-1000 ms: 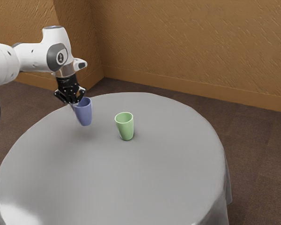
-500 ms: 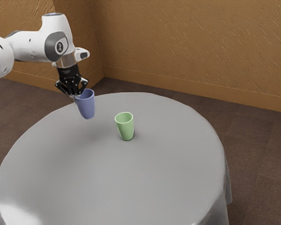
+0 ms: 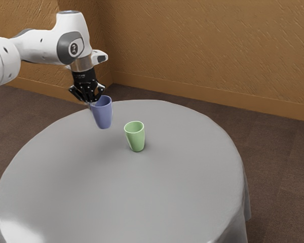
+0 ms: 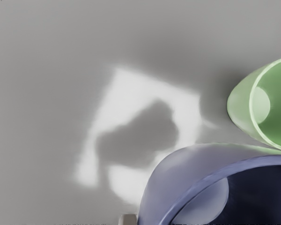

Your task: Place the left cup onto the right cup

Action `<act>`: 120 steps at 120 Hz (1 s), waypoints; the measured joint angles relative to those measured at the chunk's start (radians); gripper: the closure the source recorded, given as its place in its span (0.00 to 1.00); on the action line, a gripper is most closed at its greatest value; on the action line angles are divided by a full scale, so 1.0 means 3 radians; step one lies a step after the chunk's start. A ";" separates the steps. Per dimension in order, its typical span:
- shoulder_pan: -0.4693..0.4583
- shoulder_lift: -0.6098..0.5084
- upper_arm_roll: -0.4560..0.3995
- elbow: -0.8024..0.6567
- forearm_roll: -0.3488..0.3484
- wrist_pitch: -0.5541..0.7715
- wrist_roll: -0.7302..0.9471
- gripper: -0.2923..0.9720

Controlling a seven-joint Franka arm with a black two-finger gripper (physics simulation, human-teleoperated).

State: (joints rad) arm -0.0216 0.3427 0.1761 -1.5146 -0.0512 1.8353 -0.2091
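Hand (image 3: 91,97) clamped on the rim of the blue cup (image 3: 102,113), upper left of centre, hanging tilted and clear of the worktop (image 3: 182,192). Just down and right of it, near but apart: green cup (image 3: 135,135), upright, mouth open. Probably calls for a short carry rightward, then straightening and lowering.

The blue cup (image 3: 103,114) in my black pincer (image 3: 93,100) is a muted violet-blue, darker inside. The green cup (image 3: 135,135) beside it is pale green. Beneath my pincer the table (image 3: 142,202) is plain glossy grey. My arm (image 3: 35,48) is white with grey joints, the wall (image 3: 218,45) rough ochre, the floor (image 3: 278,152) dark brown.
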 joint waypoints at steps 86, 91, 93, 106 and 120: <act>-0.0216 0.0251 -0.0048 0.0462 -0.0019 -0.0119 0.0004 0.85; -0.0219 0.0285 -0.0054 0.0508 -0.0020 -0.0128 0.0005 0.85; -0.0220 0.0300 -0.0056 0.0528 -0.0020 -0.0132 0.0005 0.85; -0.0228 0.0382 -0.0063 0.0626 -0.0021 -0.0154 0.0006 0.85; -0.0230 0.0440 -0.0070 0.0682 -0.0024 -0.0167 0.0007 0.85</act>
State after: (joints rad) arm -0.0905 0.4746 0.1552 -1.3100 -0.0585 1.7853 -0.2069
